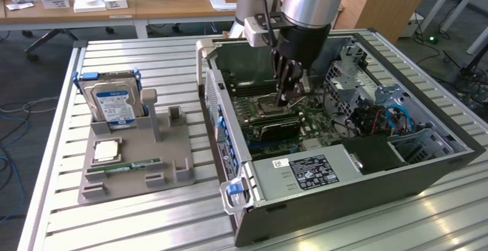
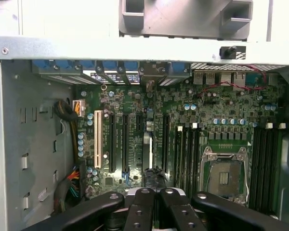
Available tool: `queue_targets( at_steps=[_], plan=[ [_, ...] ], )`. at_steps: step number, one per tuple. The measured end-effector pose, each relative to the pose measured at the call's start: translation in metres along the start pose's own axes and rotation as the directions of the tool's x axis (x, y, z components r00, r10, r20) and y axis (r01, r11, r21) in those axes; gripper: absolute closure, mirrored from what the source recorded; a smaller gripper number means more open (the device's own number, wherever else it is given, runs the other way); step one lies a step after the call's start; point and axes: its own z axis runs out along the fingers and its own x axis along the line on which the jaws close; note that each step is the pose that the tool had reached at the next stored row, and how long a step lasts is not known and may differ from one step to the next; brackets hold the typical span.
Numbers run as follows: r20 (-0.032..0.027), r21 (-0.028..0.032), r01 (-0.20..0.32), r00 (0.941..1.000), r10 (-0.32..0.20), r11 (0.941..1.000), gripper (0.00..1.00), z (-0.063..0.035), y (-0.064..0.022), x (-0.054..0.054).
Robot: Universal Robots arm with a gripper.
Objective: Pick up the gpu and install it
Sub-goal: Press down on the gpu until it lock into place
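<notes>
The pincer (image 1: 285,98) is closed and empty above the gpu's (image 1: 276,126) upper edge, the card standing upright over the motherboard (image 1: 316,122) slots inside the open computer case (image 1: 427,165). It looks light, stiff and fragile — best held by its edges, not its components.

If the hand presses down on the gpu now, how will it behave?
The gpu is a thin flat card on edge, so probably stiff along its length. Pushed off-centre it may rock. The motherboard under it looks delicate, so press gently.
</notes>
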Motion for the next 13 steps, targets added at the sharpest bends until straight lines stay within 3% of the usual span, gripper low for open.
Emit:
queue_targets(
  at_steps=[13],
  plan=[
    [-0.0098, 0.0000, 0.000, 1.0000, 0.000, 1.0000, 0.89, 0.0235, 0.0004, 0.000]
  ],
)
